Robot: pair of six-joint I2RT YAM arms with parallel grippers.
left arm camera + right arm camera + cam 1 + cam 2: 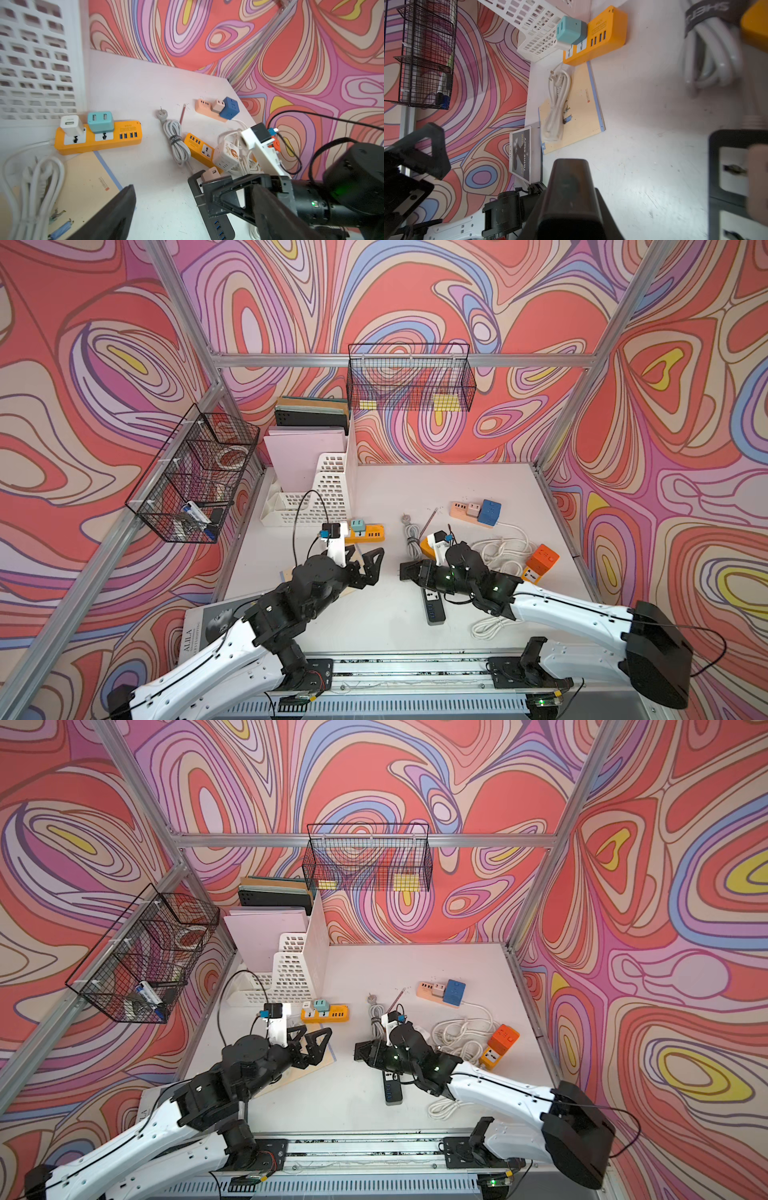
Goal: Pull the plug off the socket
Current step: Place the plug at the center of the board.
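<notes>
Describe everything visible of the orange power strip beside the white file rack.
The orange power strip, plastic by its look, lies flat on the white table beside the file rack. It has two white sockets and four blue USB ports. A white charger and a teal charger stand plugged in. A tan notebook corner reaches its edge.

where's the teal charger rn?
In a top view the teal charger is plugged into the orange power strip beside the white charger, left of centre, before the white file rack.
</notes>
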